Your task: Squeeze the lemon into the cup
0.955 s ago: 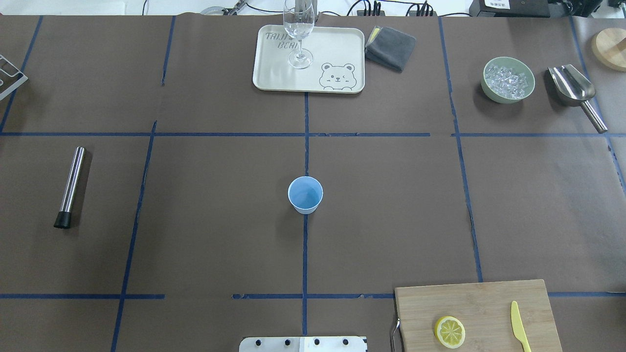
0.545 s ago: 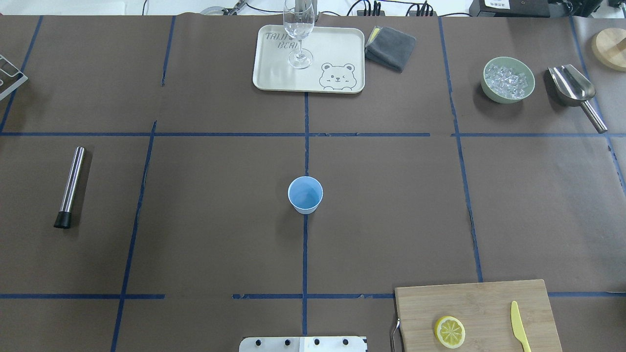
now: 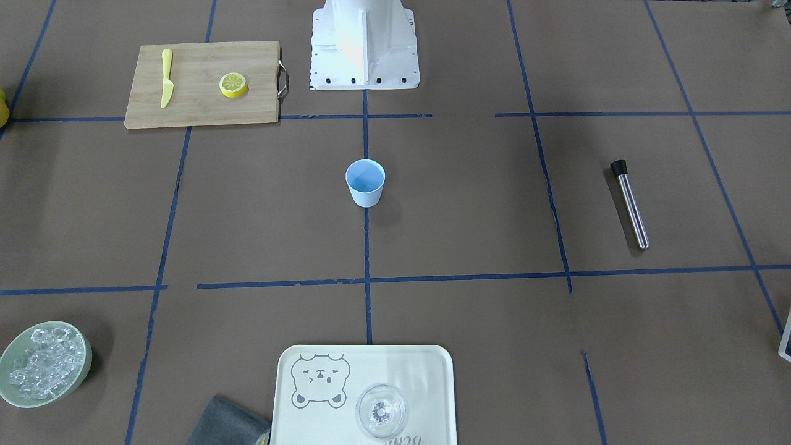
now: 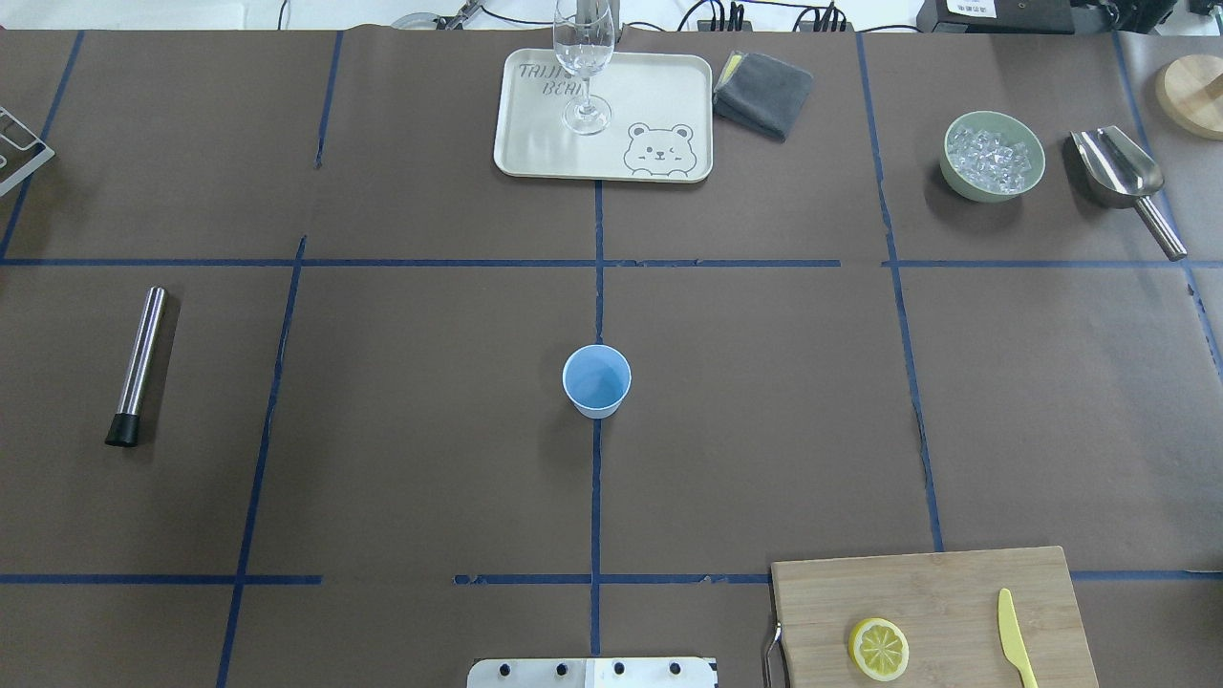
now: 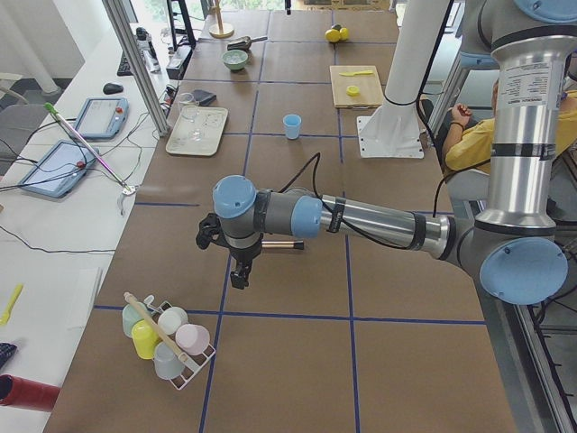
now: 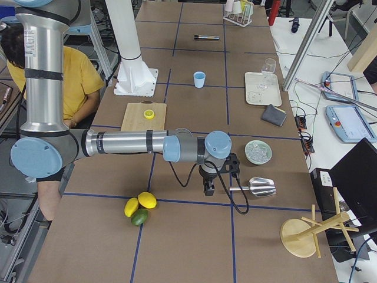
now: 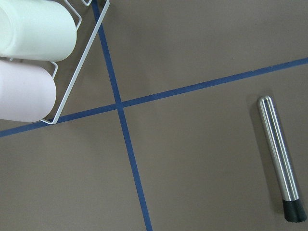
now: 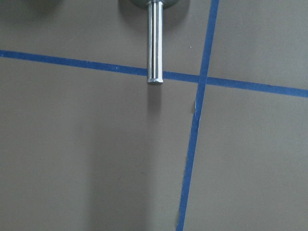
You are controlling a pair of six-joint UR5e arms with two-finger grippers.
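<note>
I can't tell if the left gripper (image 5: 238, 276) or right gripper (image 6: 208, 188) is spread or closed; both hang at the table's ends. The lemon (image 4: 879, 649) lies flat on the board (image 4: 955, 583), near right; the cup (image 4: 597, 381) stands mid-table. I fear a grasp could skid off the thin slice

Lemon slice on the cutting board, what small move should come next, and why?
Probably swing the right pincer toward the lemon: it lies untouched on the cutting board, the cup looks empty, and that pincer hangs far off beside the scoop.
</note>
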